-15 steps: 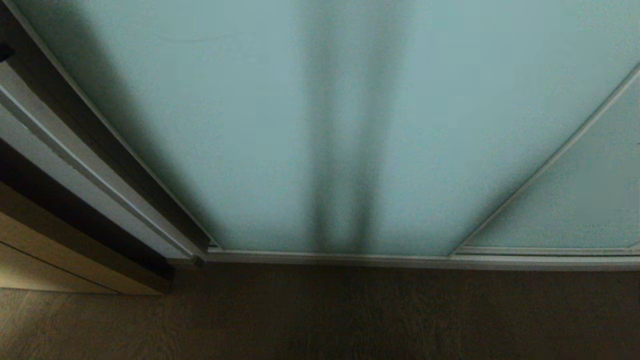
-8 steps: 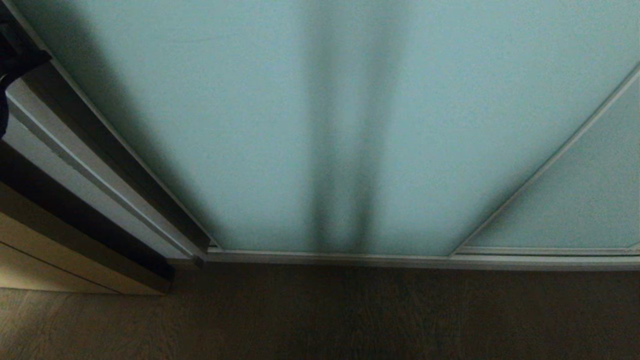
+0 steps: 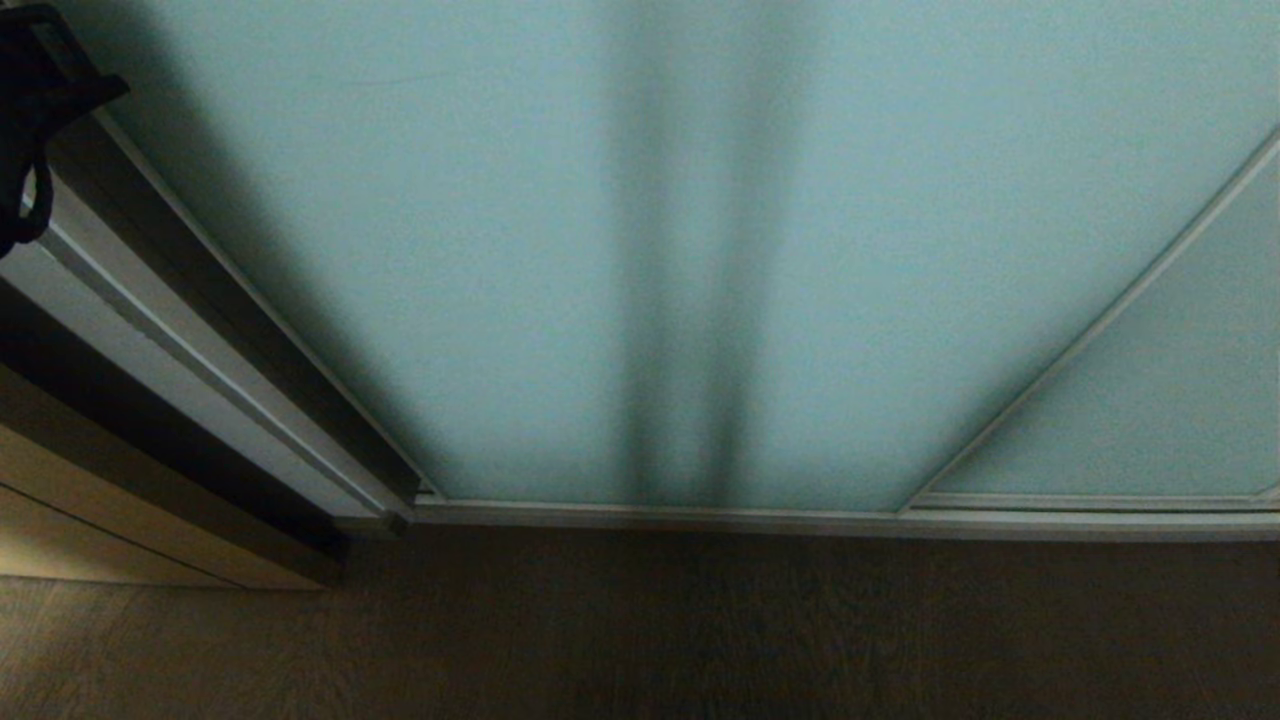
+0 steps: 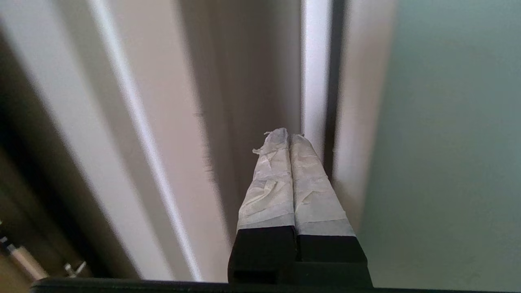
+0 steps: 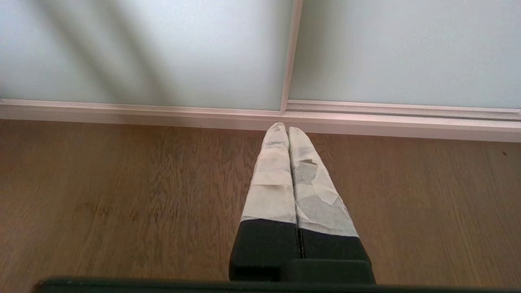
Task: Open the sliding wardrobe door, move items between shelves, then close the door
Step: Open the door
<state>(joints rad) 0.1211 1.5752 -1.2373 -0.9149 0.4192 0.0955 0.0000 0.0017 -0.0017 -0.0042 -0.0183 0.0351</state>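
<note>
The sliding wardrobe door (image 3: 560,260), a wide frosted blue-green pane in a thin silver frame, stands shut and fills the middle of the head view. My left arm (image 3: 35,95) shows as a dark shape at its upper left edge. The left gripper (image 4: 289,136) is shut with nothing in it, its taped fingertips close beside the door's silver side frame (image 4: 315,77); I cannot tell if they touch. My right gripper (image 5: 283,128) is shut and empty, held well above the floor and pointing down towards the bottom rail. The items and the shelves are hidden behind the door.
A second frosted panel (image 3: 1180,400) overlaps on the right. The wardrobe's grey side post (image 3: 190,370) and a wooden cabinet (image 3: 90,520) stand at the left. A silver floor track (image 3: 800,520) runs along the wooden floor (image 3: 640,640).
My left arm has come further into the head view's upper left corner, towards the door's edge. The door and the right arm have not moved.
</note>
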